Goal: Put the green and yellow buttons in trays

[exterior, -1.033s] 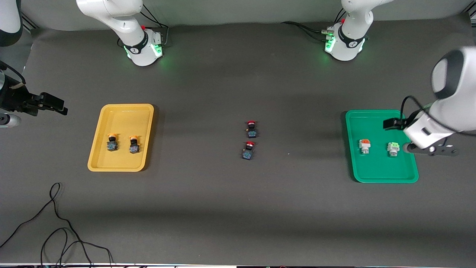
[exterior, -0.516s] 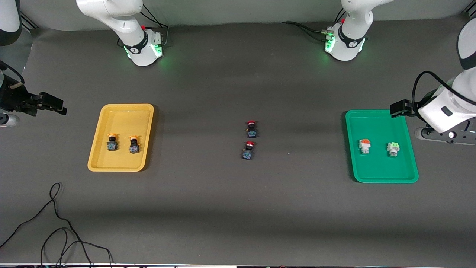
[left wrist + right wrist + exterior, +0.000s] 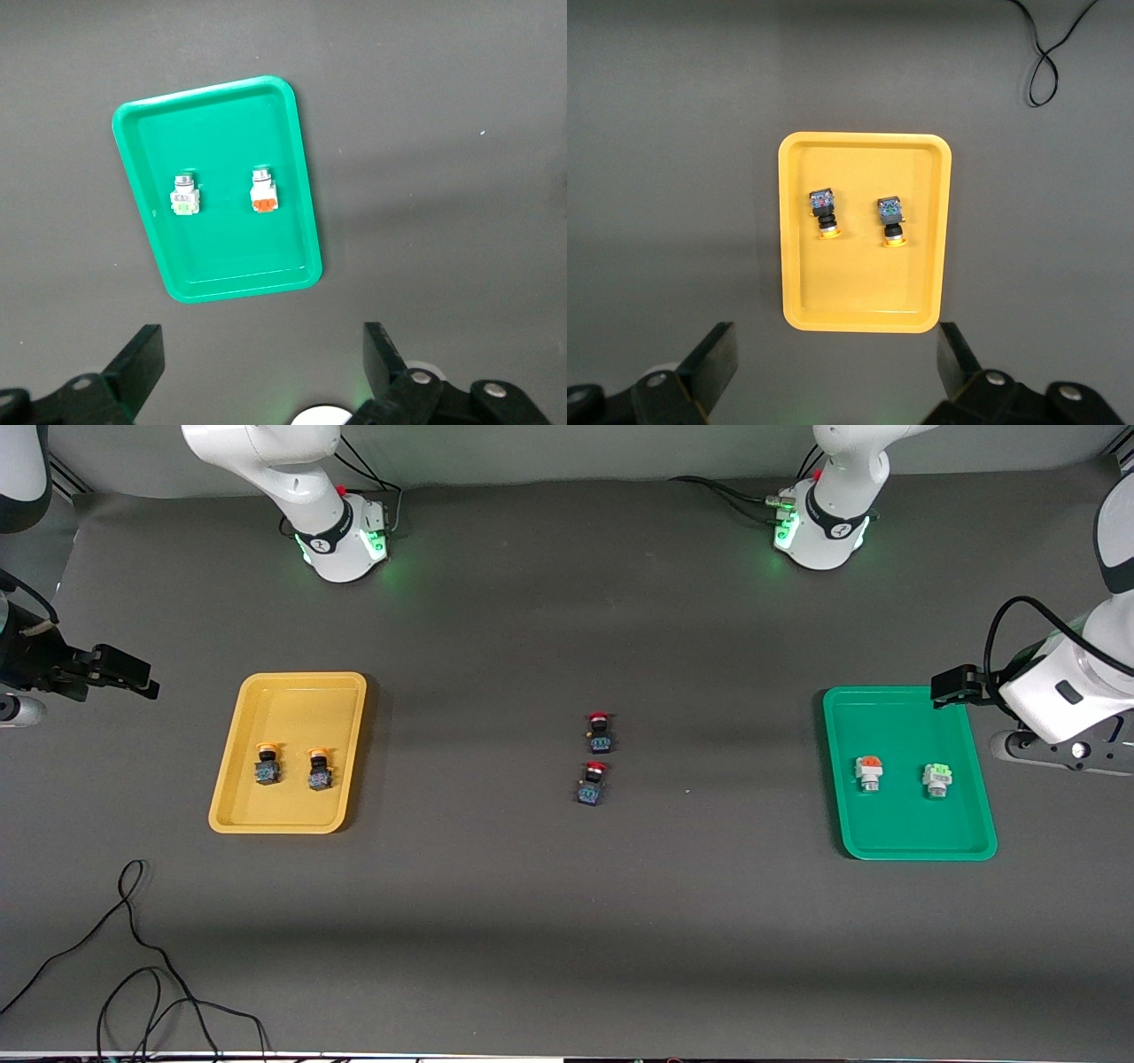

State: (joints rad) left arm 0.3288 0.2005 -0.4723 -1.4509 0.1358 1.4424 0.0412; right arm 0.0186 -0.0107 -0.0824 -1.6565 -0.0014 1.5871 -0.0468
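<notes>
Two yellow-capped black buttons (image 3: 267, 765) (image 3: 320, 770) lie in the yellow tray (image 3: 301, 700) toward the right arm's end of the table. They also show in the right wrist view (image 3: 824, 212) (image 3: 892, 220) in that tray (image 3: 864, 283). The green-capped white button (image 3: 936, 779) lies in the green tray (image 3: 895, 717), and shows in the left wrist view (image 3: 184, 197) in the same tray (image 3: 221, 124). My left gripper (image 3: 263, 372) (image 3: 1063, 748) is open and empty, up beside the green tray. My right gripper (image 3: 835, 367) is open and empty, up beside the yellow tray (image 3: 18, 708).
A white button with an orange cap (image 3: 868, 772) lies in the green tray beside the green one (image 3: 262, 192). Two red-capped black buttons (image 3: 600, 732) (image 3: 592, 783) lie mid-table. A black cable (image 3: 133, 957) loops near the front edge at the right arm's end.
My left gripper has risen from over the green tray's edge and drawn out toward the left arm's end of the table. The right arm and all buttons have stayed put.
</notes>
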